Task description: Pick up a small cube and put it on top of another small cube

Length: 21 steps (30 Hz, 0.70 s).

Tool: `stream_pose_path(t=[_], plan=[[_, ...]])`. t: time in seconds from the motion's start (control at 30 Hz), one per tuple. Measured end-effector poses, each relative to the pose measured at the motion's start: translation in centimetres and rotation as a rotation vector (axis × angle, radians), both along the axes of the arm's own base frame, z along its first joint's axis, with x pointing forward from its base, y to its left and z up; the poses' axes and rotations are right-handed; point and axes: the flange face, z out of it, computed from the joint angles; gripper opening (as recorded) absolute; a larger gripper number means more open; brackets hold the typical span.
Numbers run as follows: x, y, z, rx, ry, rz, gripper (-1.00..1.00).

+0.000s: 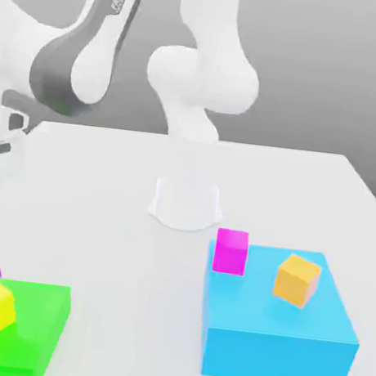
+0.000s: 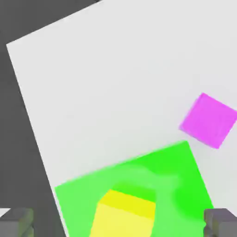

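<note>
jaws: spread wide, holding nothing
small yellow cube point(image 2: 124, 214): below the jaws, on flat green block point(image 2: 185, 176)
small magenta cube point(image 2: 208, 120): beyond, on white surface point(image 2: 115, 83)

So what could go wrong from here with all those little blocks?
The yellow cube sits close to the edge of the green block, so a clumsy grab by the open gripper might push it off. A magenta cube lies on the table right beside that block and could get bumped. On the blue block, the orange cube is a small landing spot, so a stacked cube might slide off.
</note>
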Motion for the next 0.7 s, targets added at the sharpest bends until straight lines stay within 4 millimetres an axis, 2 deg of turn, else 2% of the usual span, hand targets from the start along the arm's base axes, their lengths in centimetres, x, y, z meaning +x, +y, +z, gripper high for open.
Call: stream_pose_path(t=[0.17,0.33,0.37,0.53,0.57,0.63,0.7], plan=[[-4.2,-2.0,-6.8,0.086,0.059,-0.305,0.00],[-5.1,-2.4,-13.0,0.101,0.072,-0.364,0.00],[-5.1,-2.3,-14.0,0.101,0.072,-0.365,-1.00],[-5.1,-2.4,-14.0,0.099,0.070,-0.365,-1.00],[-5.1,-2.3,-14.5,0.099,0.070,-0.365,-1.00],[-5.1,-2.4,-13.4,0.099,0.070,-0.366,-1.00],[-5.1,-2.4,-11.2,0.100,0.070,-0.366,-1.00]])
